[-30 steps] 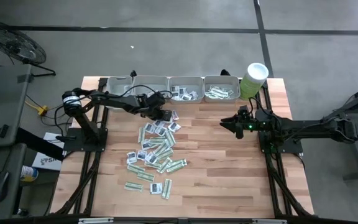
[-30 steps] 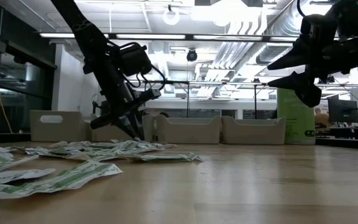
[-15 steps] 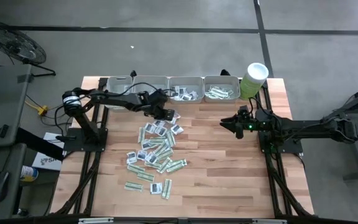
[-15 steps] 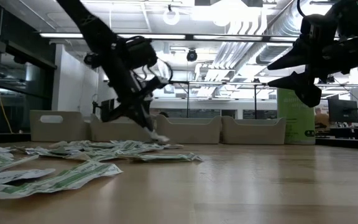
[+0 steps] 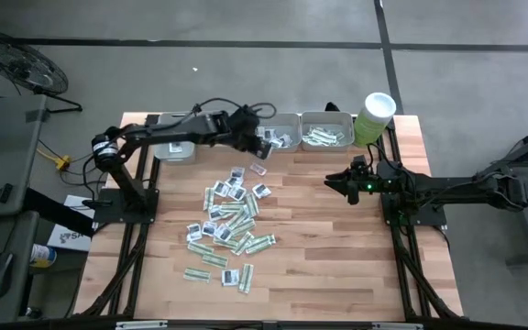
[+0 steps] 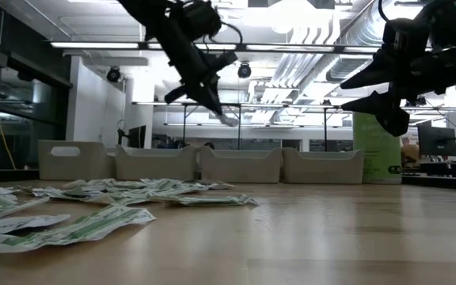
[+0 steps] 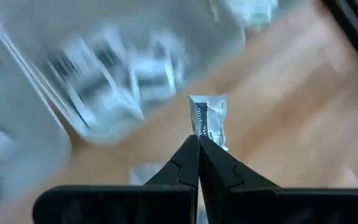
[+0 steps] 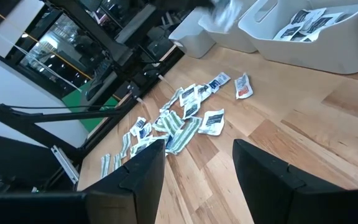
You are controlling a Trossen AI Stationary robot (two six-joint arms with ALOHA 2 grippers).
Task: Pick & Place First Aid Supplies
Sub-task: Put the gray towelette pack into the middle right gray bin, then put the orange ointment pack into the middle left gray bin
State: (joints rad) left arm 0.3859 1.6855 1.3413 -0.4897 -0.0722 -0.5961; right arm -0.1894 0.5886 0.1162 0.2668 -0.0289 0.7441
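Note:
A loose pile of first aid supplies [image 5: 232, 215] lies on the wooden table, narrow green-white strips mixed with squarish white sachets; it also shows in the low view [image 6: 117, 194] and the right wrist view [image 8: 179, 124]. My left gripper [image 5: 260, 147] is raised above the pile's far end, near the grey trays [image 5: 273, 131], and is shut on one white sachet [image 7: 209, 117]. My right gripper [image 5: 331, 181] hangs open at the table's right, with nothing between its fingers [image 8: 145, 168]. My left gripper pinches one end of the white sachet [image 7: 202, 134] between its two fingertips. The fingers slant down from the table's left. The rest of the sachet sticks out past the tips [image 6: 228, 120], lifted clear of the table.
Several grey trays [image 6: 240, 165] stand in a row along the far edge; two on the right hold sachets [image 5: 326, 136] and strips. A tall pale green tub [image 5: 374, 117] stands at the far right. The table's right half and near edge are bare wood [image 5: 337, 247].
My left gripper has taken one white sachet at the pile's far end. It has then risen well clear of the table, toward the far edge and the trays, rolling its wrist. The sachet has come up off the pile with it.

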